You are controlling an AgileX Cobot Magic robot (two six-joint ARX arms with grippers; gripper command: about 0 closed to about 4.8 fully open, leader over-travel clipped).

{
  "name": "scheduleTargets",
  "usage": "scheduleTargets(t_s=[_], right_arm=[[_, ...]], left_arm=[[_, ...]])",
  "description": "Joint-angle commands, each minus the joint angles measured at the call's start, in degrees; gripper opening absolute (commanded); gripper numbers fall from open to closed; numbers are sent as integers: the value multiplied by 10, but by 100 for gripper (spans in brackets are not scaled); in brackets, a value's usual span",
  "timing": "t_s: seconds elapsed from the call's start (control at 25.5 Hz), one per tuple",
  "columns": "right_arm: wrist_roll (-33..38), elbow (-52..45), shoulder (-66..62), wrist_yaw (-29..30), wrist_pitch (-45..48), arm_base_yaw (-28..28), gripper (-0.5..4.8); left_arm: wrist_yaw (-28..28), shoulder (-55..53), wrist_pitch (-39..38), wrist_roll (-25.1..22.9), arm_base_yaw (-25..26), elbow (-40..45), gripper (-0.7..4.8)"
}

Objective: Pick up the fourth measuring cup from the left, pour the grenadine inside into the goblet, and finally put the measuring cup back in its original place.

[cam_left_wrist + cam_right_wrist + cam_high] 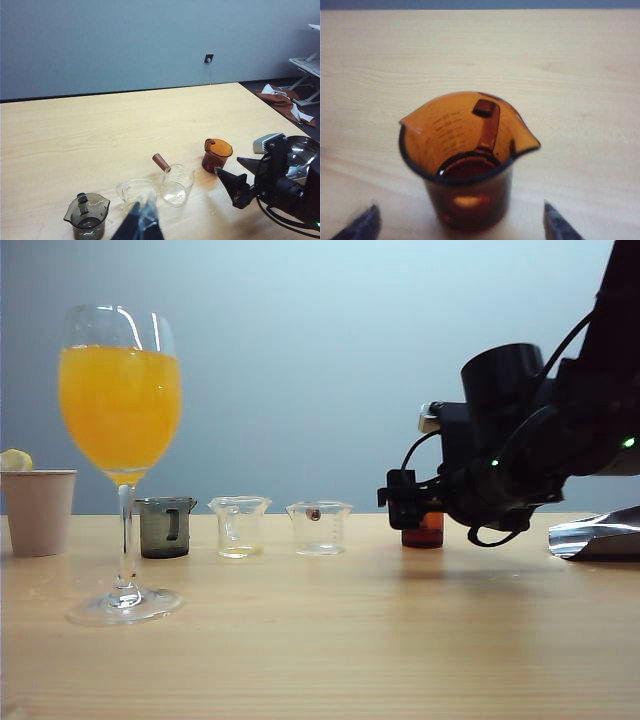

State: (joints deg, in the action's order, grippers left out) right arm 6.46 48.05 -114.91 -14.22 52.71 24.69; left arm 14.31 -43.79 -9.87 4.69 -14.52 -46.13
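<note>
Plain pale blue-grey painted wall point(320, 350) runs behind everything, well beyond the right gripper point(227, 165). Dark skirting strip point(100, 93) at its foot. Small dark wall socket point(208, 58) sits far past the gripper's tips. Light wood-grain tabletop point(100, 140) lies under the gripper. Off the table edge beside it is dark grey floor point(260, 85), with crumpled brown-and-white cloth point(282, 97) and a white metal rack point(307, 65). Light is soft and even.

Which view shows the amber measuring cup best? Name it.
The right wrist view: the amber measuring cup fills it, standing between the right gripper's open jaws. The exterior view hides most of it behind that gripper; the left wrist view shows it small.
</note>
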Motion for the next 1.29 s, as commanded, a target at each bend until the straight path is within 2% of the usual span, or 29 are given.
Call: scheduleTargets(t_s=[0.04,0.31,0.55,0.71,0.94,0.98,1.02,1.06,1.29], right_arm=[[-12,34,-24,-6,-5,0,479],[-11,115,-85,-30,-9,0,479],[-4,176,-116,-53,-58,-1,479],[41,181,-127,-69,-63,-1,479],[43,182,-130,-88,-60,-2,479],[43,182,-130,-88,-62,-2,437],[43,182,-130,-87,-66,-2,308],[43,182,-130,-86,-66,-2,270],[35,183,-128,-86,-60,-2,259]], left_arm=[[-1,-1,6,-2,-1,-3,-5],[-1,-1,2,-6,0,-3,-6],[-1,-1,-10,-28,0,-3,-6],[-1,-1,-20,-28,0,-3,-6],[-1,-1,-21,-28,0,-3,-6],[-1,-1,-21,-28,0,-3,-5],[-1,-1,-21,-28,0,-3,-5],[-1,-1,-21,-28,0,-3,-5],[-1,-1,-21,-28,0,-3,-6]])
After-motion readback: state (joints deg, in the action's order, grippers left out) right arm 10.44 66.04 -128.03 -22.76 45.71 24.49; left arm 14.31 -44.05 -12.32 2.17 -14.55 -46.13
